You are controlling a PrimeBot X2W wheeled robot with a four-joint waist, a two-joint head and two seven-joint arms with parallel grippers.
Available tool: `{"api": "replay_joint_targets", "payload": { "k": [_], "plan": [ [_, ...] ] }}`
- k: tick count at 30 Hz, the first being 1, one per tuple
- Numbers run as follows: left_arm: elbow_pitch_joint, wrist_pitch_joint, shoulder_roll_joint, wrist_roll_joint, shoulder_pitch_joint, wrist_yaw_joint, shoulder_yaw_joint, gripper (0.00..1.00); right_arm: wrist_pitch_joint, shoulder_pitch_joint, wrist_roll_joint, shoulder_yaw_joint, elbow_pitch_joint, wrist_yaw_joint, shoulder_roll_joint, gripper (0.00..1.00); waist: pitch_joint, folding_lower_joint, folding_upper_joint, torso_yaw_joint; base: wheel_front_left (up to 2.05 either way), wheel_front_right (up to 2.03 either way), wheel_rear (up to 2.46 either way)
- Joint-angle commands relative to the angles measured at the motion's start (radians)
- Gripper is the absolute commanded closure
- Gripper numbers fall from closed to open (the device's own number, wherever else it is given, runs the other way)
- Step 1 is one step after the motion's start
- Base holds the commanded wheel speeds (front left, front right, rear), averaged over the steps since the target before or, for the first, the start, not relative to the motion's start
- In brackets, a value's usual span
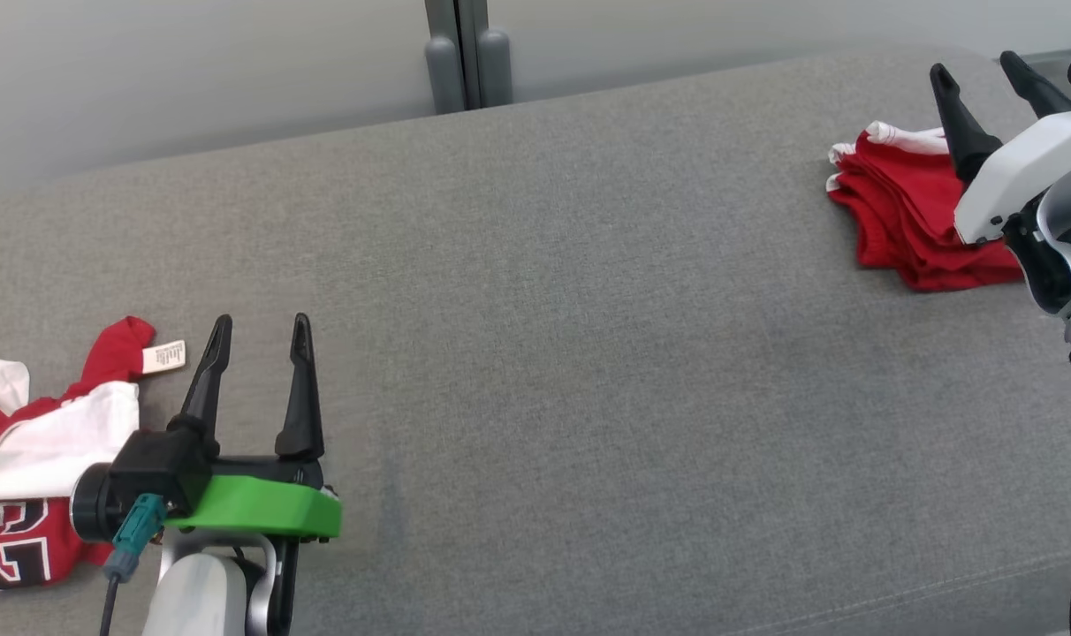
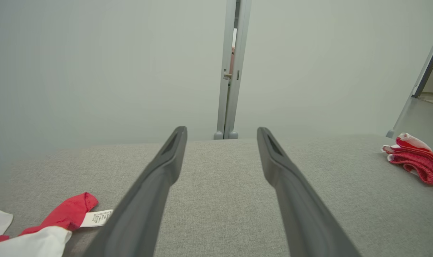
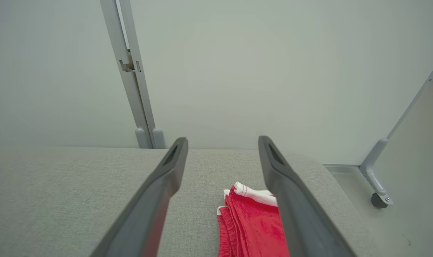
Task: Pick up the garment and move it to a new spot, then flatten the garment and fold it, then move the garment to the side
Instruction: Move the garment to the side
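Grey worktop (image 1: 588, 353), padded cloth. Crumpled garment (image 1: 49, 442), a red and white jersey, lies at its left edge, just beside the left tool (image 1: 262, 322). Folded garment (image 1: 907, 221), a red stack, sits far right with the right tool (image 1: 976, 66) over it. Both tools are spread wide, pinching nothing. The jersey is likely light and limp and will bunch. Best pinched at a free edge near the label (image 1: 164, 356), not the heaped middle.
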State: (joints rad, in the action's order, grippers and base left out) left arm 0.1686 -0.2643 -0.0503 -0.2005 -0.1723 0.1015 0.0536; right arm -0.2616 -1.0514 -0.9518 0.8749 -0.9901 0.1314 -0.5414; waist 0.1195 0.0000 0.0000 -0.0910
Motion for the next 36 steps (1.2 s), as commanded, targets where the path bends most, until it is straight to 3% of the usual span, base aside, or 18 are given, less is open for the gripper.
{"api": "replay_joint_targets", "payload": {
  "k": [1,8,13,18,25,36],
  "plan": [
    [0.002,0.0,-0.002,-0.008,0.022,0.003,-0.011,0.0,-0.004,0.064,0.016,-0.035,0.038,-0.001,-0.004,0.0,-0.05,0.0,0.0,0.015,0.0,0.0,0.0],
    [0.021,0.0,-0.002,-0.002,0.044,0.009,-0.014,0.0,-0.004,0.349,0.14,-0.332,0.277,-0.001,0.032,0.0,-0.081,0.0,0.0,0.044,0.0,0.0,0.0],
    [0.035,0.0,-0.002,-0.006,0.055,0.008,-0.038,0.0,-0.004,0.558,0.282,-0.537,0.446,-0.001,0.094,0.0,-0.088,0.0,0.0,0.056,0.0,0.0,0.0],
    [0.042,0.0,-0.002,-0.019,0.067,0.011,-0.048,0.0,-0.003,0.712,0.411,-0.681,0.614,-0.001,0.176,0.0,-0.083,0.0,0.0,0.055,0.0,0.0,0.0],
    [0.036,0.0,-0.002,-0.034,0.083,0.011,-0.05,0.0,-0.004,0.851,0.563,-0.796,0.781,-0.001,0.259,0.0,-0.083,0.0,0.0,0.063,0.0,0.0,0.0],
    [0.007,0.0,-0.002,-0.037,0.092,0.007,-0.046,0.0,-0.004,0.91,0.621,-0.844,0.813,-0.001,0.312,0.0,-0.075,0.0,0.0,0.073,0.0,0.0,0.0]
  ]
}}
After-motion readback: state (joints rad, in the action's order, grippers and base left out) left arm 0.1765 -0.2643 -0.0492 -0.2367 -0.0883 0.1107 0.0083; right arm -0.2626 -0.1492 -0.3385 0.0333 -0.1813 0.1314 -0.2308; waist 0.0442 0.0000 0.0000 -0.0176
